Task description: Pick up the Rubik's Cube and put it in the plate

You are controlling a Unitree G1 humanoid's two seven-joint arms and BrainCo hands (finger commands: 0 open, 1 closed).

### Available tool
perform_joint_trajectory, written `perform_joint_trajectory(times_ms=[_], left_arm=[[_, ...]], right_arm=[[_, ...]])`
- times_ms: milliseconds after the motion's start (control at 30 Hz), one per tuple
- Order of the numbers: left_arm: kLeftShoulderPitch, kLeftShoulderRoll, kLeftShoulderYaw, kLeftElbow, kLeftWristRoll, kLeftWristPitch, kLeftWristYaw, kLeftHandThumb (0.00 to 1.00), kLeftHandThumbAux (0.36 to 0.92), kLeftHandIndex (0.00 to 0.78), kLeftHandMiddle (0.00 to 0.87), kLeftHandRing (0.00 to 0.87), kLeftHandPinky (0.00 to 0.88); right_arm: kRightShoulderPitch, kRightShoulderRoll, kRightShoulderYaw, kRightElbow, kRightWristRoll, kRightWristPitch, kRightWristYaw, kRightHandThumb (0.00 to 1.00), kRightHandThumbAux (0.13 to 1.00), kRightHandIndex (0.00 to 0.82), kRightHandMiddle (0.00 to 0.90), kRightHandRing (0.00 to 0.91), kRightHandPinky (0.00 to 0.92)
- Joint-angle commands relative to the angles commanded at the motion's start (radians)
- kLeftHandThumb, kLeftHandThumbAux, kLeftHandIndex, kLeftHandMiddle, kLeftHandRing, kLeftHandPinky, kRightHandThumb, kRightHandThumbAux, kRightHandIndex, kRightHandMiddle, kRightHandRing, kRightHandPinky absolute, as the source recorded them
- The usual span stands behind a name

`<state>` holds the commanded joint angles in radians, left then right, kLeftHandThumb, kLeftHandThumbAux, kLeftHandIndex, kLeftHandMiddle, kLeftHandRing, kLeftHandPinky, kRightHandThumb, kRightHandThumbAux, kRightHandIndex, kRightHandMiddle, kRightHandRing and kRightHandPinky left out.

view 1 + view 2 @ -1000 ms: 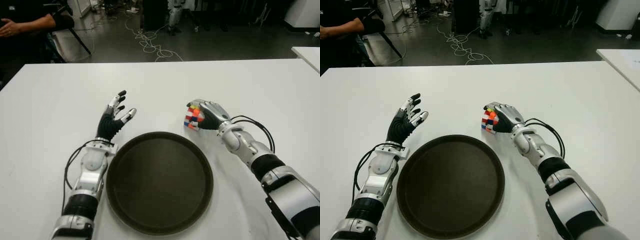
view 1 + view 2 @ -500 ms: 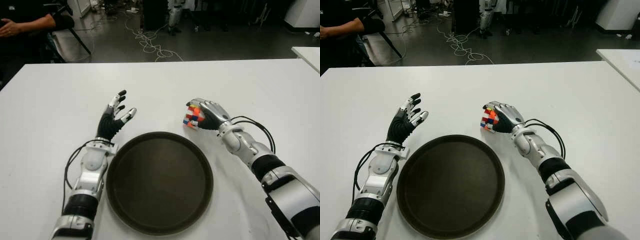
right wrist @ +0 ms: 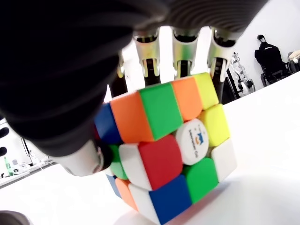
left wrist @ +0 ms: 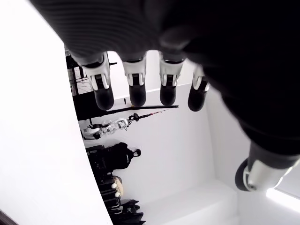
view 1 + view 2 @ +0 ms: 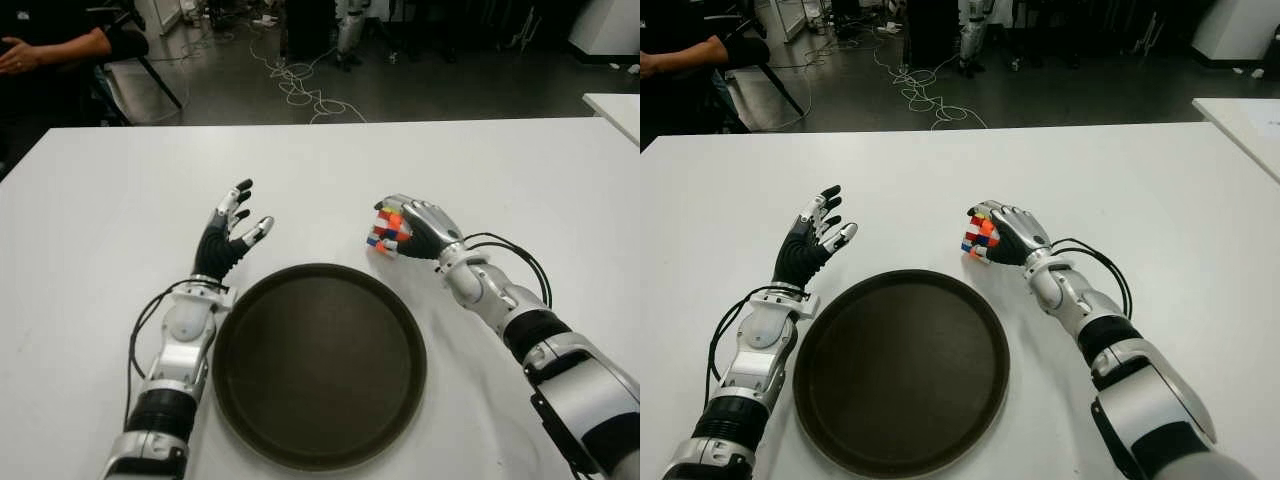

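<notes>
Spreading across nearly the whole eye view, the white table (image 5: 90, 250) carries everything. Next in size is the round dark plate (image 5: 318, 364), sitting toward six o'clock from the table's middle, with a raised rim and a bare floor.

At about one o'clock from the plate, just beyond its rim, the right hand (image 5: 418, 229) is curled around the Rubik's Cube (image 5: 385, 233). In the right wrist view the cube (image 3: 166, 145) shows rounded stickers in orange, green, red, blue, yellow and white, with a small printed logo on a white centre tile; it sits tilted. Four metal fingers (image 3: 183, 51) hook over its far edge and the thumb presses its near side. The eye views do not settle whether the cube's lowest corner touches the table or is just clear of it. Much of the cube is covered by the palm in the eye views.

At ten o'clock from the plate, the left hand (image 5: 230, 229) stands with fingers spread and pointing up, holding nothing; the left wrist view shows four dark fingertips (image 4: 137, 90) apart from one another.

Beyond the table's far edge, at eleven o'clock, a person's arm (image 5: 55, 47) is cut off by the frame, and tangled cables (image 5: 300, 85) lie on the dark floor.
</notes>
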<state>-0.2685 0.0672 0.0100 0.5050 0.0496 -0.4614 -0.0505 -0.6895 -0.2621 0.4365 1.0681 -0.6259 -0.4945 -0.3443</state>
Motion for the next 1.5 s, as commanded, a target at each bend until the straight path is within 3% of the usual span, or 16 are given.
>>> perform_joint_trajectory(times_ms=[733,1033,1233,1500], left_arm=[[0.001,-0.008,0.004,-0.001,0.001,0.014,0.001,0.000,0.550,0.009,0.035,0.000,0.000],[0.002,-0.008,0.005,0.004,0.005,0.003,0.005,0.000,0.566,0.006,0.028,0.000,0.000],[0.004,-0.009,0.005,-0.001,0.004,0.003,0.004,0.000,0.586,0.015,0.030,0.000,0.000],[0.006,-0.008,0.002,-0.010,0.010,0.005,0.007,0.000,0.583,0.019,0.044,0.000,0.000]], right_arm=[[0.008,-0.004,-0.009,-0.031,0.009,0.005,0.002,0.691,0.736,0.406,0.361,0.381,0.418],[0.027,-0.017,-0.015,-0.083,-0.010,-0.028,-0.076,0.690,0.738,0.416,0.483,0.510,0.549],[0.041,-0.030,-0.019,-0.136,-0.021,-0.046,-0.118,0.687,0.738,0.421,0.619,0.646,0.683],[0.081,-0.054,-0.039,-0.256,-0.032,-0.084,-0.181,0.689,0.737,0.426,0.713,0.732,0.750]])
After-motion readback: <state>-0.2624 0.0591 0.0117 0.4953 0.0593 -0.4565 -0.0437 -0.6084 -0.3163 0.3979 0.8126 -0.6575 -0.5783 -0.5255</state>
